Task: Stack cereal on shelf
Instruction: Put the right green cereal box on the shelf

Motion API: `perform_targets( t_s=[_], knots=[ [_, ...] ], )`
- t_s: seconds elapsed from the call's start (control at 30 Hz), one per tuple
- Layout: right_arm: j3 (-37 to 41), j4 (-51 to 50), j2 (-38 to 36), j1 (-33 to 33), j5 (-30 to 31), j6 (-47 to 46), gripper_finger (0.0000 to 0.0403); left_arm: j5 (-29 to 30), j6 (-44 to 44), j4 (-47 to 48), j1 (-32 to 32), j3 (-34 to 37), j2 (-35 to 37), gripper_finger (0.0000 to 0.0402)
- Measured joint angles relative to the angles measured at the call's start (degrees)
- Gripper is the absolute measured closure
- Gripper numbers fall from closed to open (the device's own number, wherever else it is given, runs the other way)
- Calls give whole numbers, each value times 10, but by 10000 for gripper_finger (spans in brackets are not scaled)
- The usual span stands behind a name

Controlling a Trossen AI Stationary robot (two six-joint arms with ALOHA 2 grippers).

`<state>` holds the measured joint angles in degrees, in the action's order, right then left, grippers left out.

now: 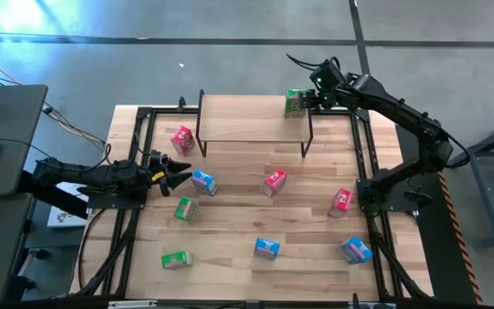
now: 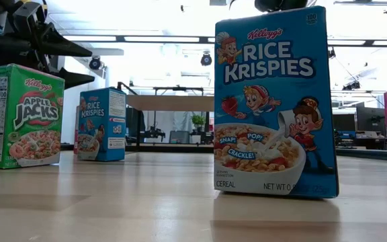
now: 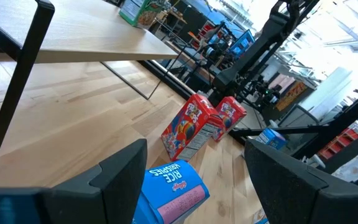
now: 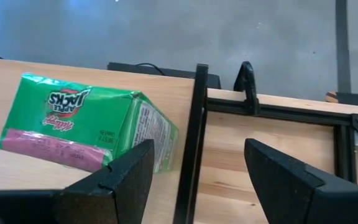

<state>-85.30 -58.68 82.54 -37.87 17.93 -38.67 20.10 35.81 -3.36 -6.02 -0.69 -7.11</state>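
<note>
A green cereal box point(image 1: 295, 103) stands upright on the light-wood shelf point(image 1: 251, 120), at its far right corner. My right gripper point(image 4: 197, 180) hovers open just beside that box point(image 4: 86, 127), over the shelf's right edge, with nothing between its fingers. At the table's left, my left gripper point(image 1: 174, 178) points level and is open. A blue box point(image 3: 173, 186) stands just ahead of its fingers, apart from them. Several more boxes stand on the table: red-pink ones point(image 1: 182, 140) point(image 1: 274, 181) point(image 1: 341, 201), green ones point(image 1: 185, 209) point(image 1: 177, 259) and blue ones point(image 1: 267, 248) point(image 1: 357, 250).
The black frame rails point(image 1: 363, 163) run along the table's left and right sides. The shelf's thin black legs point(image 4: 188, 155) stand under its corners. Most of the shelf top point(image 3: 92, 37) left of the green box is bare wood.
</note>
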Motion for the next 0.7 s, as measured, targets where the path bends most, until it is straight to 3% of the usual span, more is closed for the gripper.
perform_targets(
  t_s=[0.7],
  knots=[
    [-18,-16,26,0,10,1,160,0,0,0,0,0,0,139]
  ],
)
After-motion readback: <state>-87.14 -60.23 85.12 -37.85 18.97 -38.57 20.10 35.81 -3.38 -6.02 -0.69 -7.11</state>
